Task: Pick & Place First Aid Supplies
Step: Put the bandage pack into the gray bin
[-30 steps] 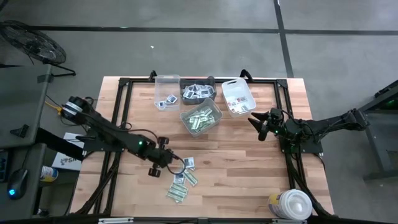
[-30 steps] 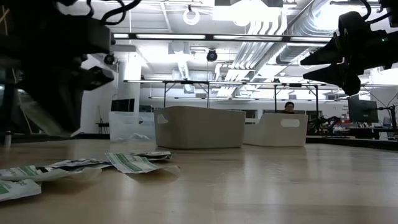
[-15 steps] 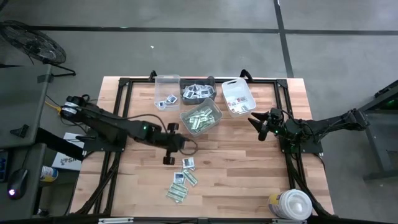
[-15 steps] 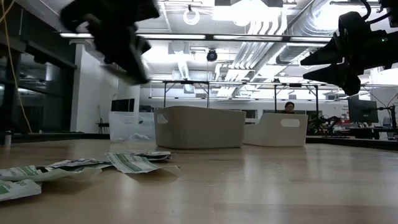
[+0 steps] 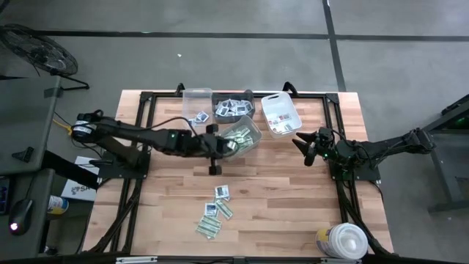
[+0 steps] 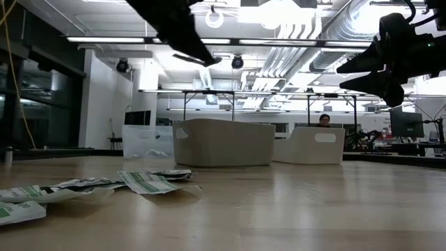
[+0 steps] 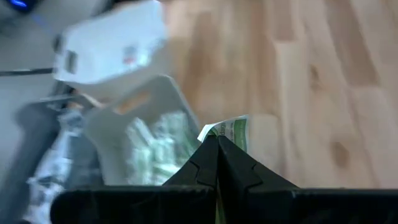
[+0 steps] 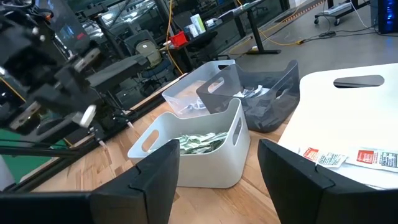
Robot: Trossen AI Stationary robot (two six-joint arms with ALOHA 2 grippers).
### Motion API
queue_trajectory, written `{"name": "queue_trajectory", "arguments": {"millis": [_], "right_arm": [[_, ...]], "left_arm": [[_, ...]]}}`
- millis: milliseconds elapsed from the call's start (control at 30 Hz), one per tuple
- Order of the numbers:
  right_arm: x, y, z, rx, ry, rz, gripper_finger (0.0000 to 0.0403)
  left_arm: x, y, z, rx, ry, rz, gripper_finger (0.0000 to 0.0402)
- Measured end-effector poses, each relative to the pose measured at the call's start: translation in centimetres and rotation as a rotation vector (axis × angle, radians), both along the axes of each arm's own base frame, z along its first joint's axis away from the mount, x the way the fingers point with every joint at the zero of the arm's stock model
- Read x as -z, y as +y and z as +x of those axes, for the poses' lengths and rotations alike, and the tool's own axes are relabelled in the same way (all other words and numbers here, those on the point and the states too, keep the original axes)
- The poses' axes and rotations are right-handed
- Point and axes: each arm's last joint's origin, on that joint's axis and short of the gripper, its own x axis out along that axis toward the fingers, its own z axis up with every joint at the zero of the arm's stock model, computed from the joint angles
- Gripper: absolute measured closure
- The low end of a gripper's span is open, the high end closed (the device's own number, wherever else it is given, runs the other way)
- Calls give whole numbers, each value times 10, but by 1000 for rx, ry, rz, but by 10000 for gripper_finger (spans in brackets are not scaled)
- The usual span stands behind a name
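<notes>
My left gripper (image 5: 220, 149) hangs above the table beside the pale bin (image 5: 238, 138) that holds green-and-white strips. It is shut on one green-and-white packet (image 7: 231, 129). Several more first aid packets (image 5: 215, 210) lie flat on the wood near the front; the low view shows them at its left (image 6: 143, 183). My right gripper (image 5: 303, 144) waits open at the right, above the table, with nothing between its fingers (image 8: 160, 168). My left gripper pinches the green-and-white packet by one end (image 7: 224, 139) between its two shut fingers. The rest of the packet sticks out past the fingertips. The fingers slant down, coming from the table's left. The packet is lifted clear of the table.
At the far edge stand a clear bin (image 5: 196, 108), a dark bin (image 5: 233, 108) with white packets and a white bin (image 5: 280, 114). A big round white tub (image 5: 344, 240) sits at the near right corner. Bare wood lies between the bins and the loose packets.
My left gripper has risen from the packet pile near the front edge. It has swung toward the far edge and the right, up to the pale bin of green strips. It has stayed shut, with the packet lifted clear.
</notes>
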Motion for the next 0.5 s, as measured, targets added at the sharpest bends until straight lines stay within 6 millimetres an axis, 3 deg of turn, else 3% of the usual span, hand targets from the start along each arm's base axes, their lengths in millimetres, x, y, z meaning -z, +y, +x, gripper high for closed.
{"name": "queue_trajectory", "arguments": {"millis": [300,500], "right_arm": [[0,0,0,0,0,0,192],[0,0,0,0,0,0,192]], "left_arm": [[-7,32,8,-206,-114,70,401],[3,52,20,-289,-149,44,401]]}}
